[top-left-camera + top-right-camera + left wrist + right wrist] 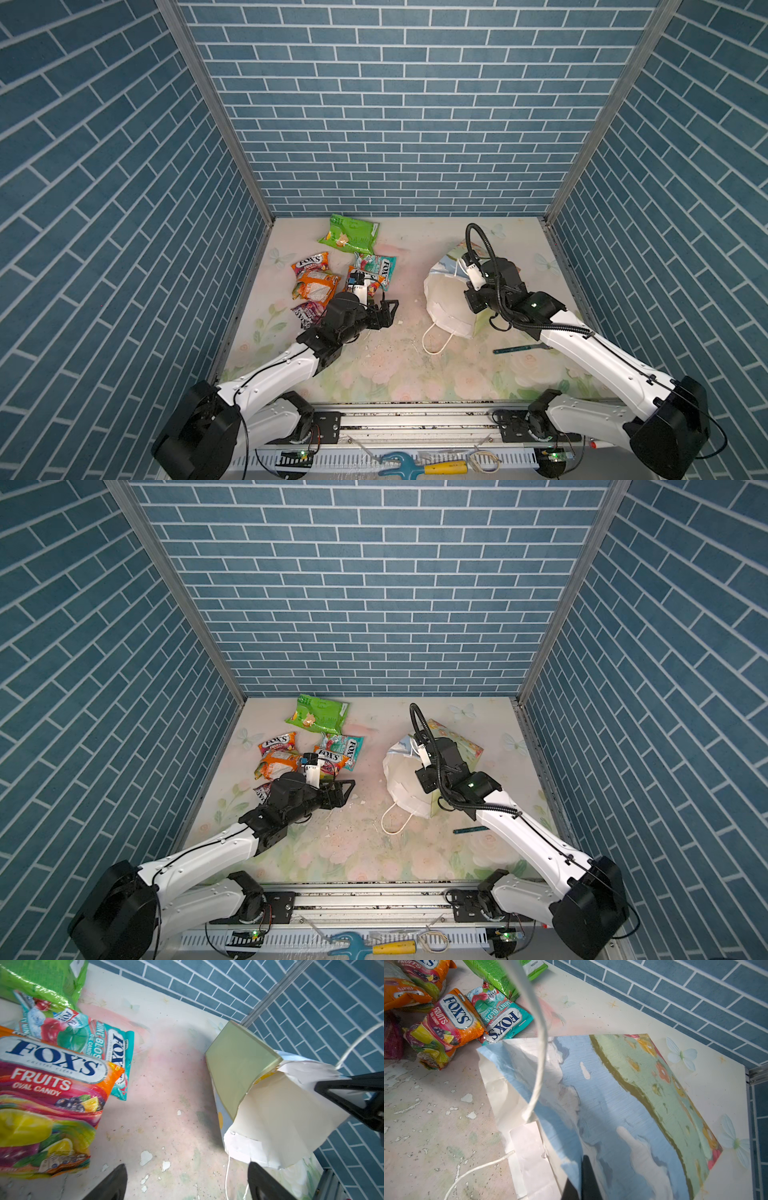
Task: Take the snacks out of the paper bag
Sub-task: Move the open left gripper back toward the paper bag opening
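The snacks lie in a heap at the table's left: a green chip bag (349, 235), an orange-yellow bag (316, 286) and several FOX'S packets (52, 1095); a purple one (305, 313) is partly under my left arm. On the right the paper bag (446, 299) (602, 1095) lies tilted, its white mouth facing left. My right gripper (581, 1176) is shut on the bag's rim, with blue paper pinched between the fingers. My left gripper (388, 309) (187, 1167) hangs open over bare table between the heap and the bag, holding nothing. Nothing shows inside the bag.
A teal-handled fork (515, 349) lies on the table under my right arm. One white cord handle (436, 338) trails from the bag toward the front. Blue brick walls close in three sides. A yellow-handled tool (419, 465) rests on the front rail.
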### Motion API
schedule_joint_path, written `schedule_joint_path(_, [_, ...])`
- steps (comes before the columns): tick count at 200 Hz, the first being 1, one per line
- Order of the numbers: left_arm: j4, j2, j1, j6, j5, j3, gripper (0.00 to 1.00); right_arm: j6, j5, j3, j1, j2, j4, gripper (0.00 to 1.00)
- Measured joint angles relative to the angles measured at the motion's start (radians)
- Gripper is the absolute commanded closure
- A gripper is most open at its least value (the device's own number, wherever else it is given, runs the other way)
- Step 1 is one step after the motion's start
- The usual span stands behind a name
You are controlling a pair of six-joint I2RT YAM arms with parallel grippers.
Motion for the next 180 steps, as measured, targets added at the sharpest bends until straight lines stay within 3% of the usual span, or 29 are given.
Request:
schedule_joint_path(48, [0.121, 0.026, -0.042, -0.008, 0.068, -0.005, 0.12, -0.037, -0.002, 0.000, -0.005, -0.072, -0.044, 1.00])
schedule_joint_path(119, [0.264, 0.137, -0.224, 0.068, 0.167, 0.024, 0.20, -0.045, -0.002, 0.000, -0.016, -0.058, -0.042, 1.00])
schedule_joint_path(180, [0.344, 0.202, -0.260, 0.132, 0.165, 0.116, 0.29, -0.041, -0.013, 0.000, -0.020, -0.037, -0.017, 1.00])
